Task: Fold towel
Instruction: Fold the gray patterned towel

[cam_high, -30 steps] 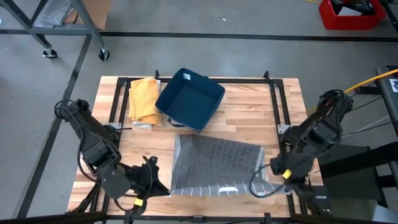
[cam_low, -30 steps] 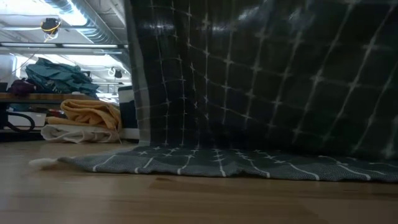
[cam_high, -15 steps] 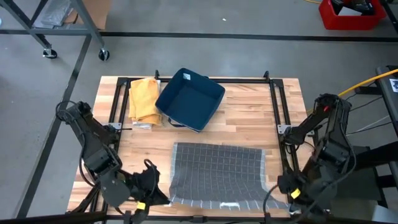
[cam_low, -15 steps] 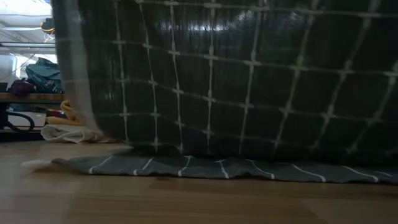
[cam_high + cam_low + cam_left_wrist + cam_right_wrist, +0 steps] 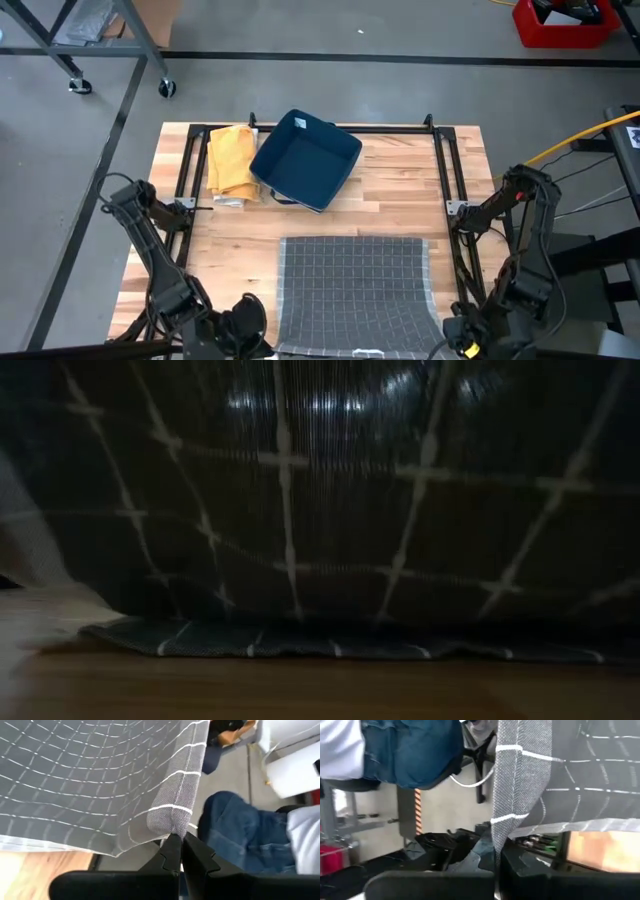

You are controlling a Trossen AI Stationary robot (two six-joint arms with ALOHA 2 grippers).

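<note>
Judging the towel [image 5: 352,290] light, limp and non-slip, I keep the left hand [image 5: 176,851] and right hand [image 5: 496,854] pinching its corners nearest the bench [image 5: 400,190] front edge.

Plain grey concrete floor [image 5: 400,90] all around, with a dark line [image 5: 330,58] running across it behind the setup. The worktop [image 5: 400,190] is light wood planks in a black metal frame [image 5: 447,170]. A wheeled metal rack [image 5: 110,40] stands at the far left and a red bin [image 5: 565,25] sits in the far right corner. From the wrist cameras, a seated person in blue jeans [image 5: 235,832] is close by.
</note>
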